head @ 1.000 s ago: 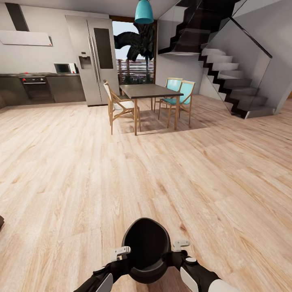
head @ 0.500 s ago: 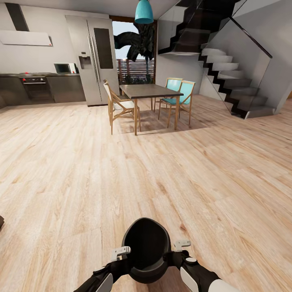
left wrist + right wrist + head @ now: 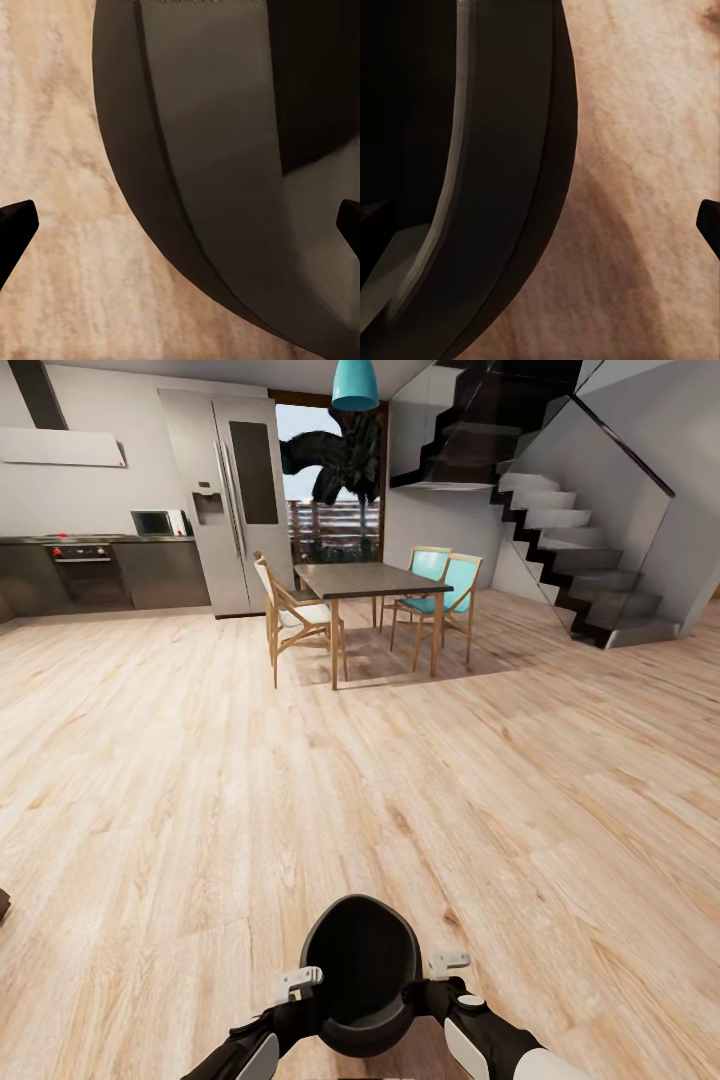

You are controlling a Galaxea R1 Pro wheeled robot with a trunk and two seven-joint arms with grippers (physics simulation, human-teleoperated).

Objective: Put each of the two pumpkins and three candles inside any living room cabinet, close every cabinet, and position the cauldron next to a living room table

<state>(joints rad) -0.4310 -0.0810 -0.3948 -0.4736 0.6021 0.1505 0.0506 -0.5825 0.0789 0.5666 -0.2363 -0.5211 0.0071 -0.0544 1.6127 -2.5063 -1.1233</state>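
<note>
The cauldron [image 3: 360, 970], a glossy black round pot, hangs just in front of me above the wooden floor, held between my two arms. My left gripper [image 3: 298, 982] presses on one side of it and my right gripper [image 3: 447, 963] on the other. In the left wrist view the cauldron's wall [image 3: 225, 150] fills the space between the left gripper's [image 3: 180, 225] widely spread fingertips. Seen from the right wrist, the pot's rim [image 3: 495, 187] lies inside the right gripper [image 3: 540, 217], with one fingertip [image 3: 709, 225] far out at the edge. The pumpkins, candles, cabinet and table are out of view.
Wide bare wooden floor [image 3: 200, 780] stretches ahead. A tall dining table [image 3: 365, 580] with wooden chairs [image 3: 295, 622] stands at the far centre, a fridge [image 3: 225, 500] and kitchen counter [image 3: 90, 565] far left, stairs [image 3: 580, 560] far right. Something dark pokes in at the left edge [image 3: 3, 905].
The whole room has shifted slightly in the picture, so the camera has moved. The cauldron and both grippers keep the same place relative to me.
</note>
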